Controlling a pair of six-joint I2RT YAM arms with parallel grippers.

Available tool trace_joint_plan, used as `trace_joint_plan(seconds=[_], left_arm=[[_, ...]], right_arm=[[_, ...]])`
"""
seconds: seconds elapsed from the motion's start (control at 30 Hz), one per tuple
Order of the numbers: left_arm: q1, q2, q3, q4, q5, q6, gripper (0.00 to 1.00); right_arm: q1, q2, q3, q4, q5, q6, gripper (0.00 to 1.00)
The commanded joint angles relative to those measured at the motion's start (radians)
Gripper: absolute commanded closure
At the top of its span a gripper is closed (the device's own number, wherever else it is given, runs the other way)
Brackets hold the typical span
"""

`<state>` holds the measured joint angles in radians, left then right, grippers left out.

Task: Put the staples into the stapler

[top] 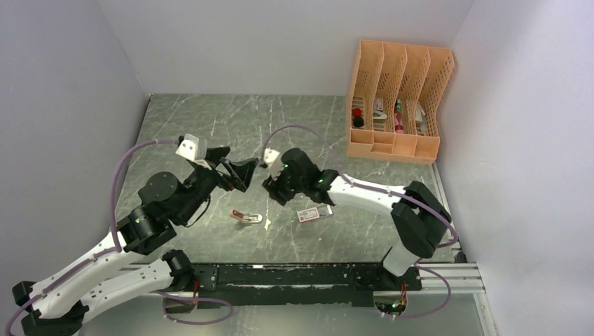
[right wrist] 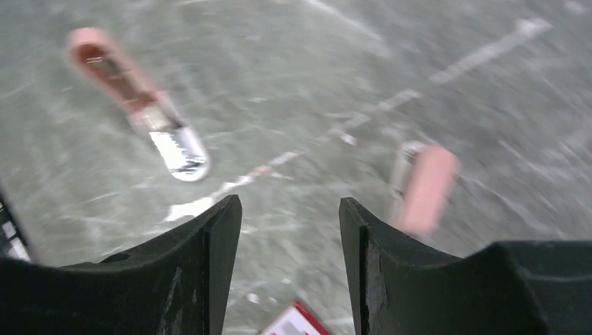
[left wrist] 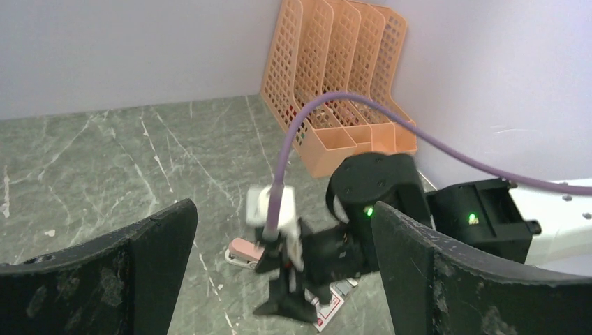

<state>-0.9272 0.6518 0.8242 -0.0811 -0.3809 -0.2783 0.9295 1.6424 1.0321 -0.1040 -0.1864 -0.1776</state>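
The staple box [top: 314,213] is laid flat on the desk [top: 210,126], near the pink stapler [top: 246,217]. The left pincer [top: 242,173] and right pincer [right wrist: 290,209] are held released, nothing grasped.

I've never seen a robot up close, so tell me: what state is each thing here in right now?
left gripper: open, empty.
right gripper: open, empty.
stapler: lying flat, apparently swung open.
staple box: lying flat, grey tray apparently partly out.
file rack: upright, some items inside.
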Motion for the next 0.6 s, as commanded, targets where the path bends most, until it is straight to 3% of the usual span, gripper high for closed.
trace_joint_plan(seconds=[0.0, 0.13, 0.4, 0.57], left_arm=[[-0.001, 0.020, 0.046, 0.015, 0.043, 0.018, 0.01], [-0.002, 0.039, 0.048, 0.007, 0.054, 0.023, 0.01], [-0.001, 0.034, 0.044, -0.016, 0.041, 0.017, 0.01], [-0.002, 0.022, 0.041, -0.020, 0.023, 0.016, 0.01]], right_arm=[[-0.098, -0.076, -0.051, 0.083, 0.175, 0.136, 0.42], [-0.173, -0.034, 0.027, -0.032, 0.243, 0.145, 0.42], [-0.189, 0.119, 0.186, -0.154, 0.134, 0.005, 0.42], [-0.190, 0.201, 0.252, -0.169, 0.119, 0.009, 0.42]])
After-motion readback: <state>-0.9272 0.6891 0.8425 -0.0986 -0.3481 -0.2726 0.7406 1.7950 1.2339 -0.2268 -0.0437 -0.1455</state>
